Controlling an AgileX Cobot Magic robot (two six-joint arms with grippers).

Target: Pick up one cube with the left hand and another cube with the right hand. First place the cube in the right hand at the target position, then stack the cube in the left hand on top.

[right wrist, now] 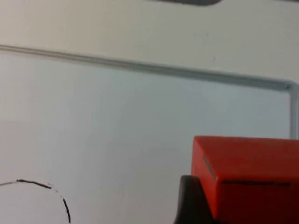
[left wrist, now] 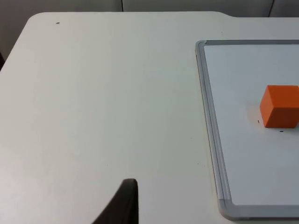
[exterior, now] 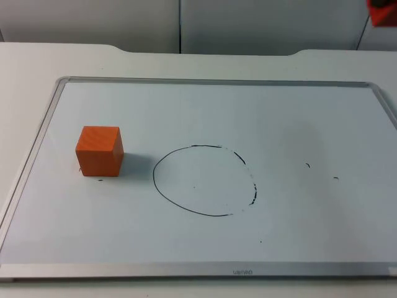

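1. Top view: one white metal-framed whiteboard [exterior: 37, 133] is lying flat on the white surface [exterior: 205, 62], and small grey lettering on its near frame edge is too small to read. One orange wooden cube [exterior: 99, 151] is sitting on the board, just left of one hand-drawn black circle [exterior: 204, 180], apart from its line. A few small black marks are dotting the board to the right of the circle. A red cube [exterior: 383, 11] is showing at the upper right corner, above the surface.

2. Left wrist view: the left gripper's black fingertip [left wrist: 122, 203] is hanging over bare surface beside the whiteboard's corner, well apart from the orange cube; whether its jaws are apart or together I cannot tell.

3. Right wrist view: the right gripper [right wrist: 233, 205] is holding the red cube, its jaws clamped on it, with one black finger [right wrist: 191, 201] pressing its side, above the whiteboard, near an arc of the circle.
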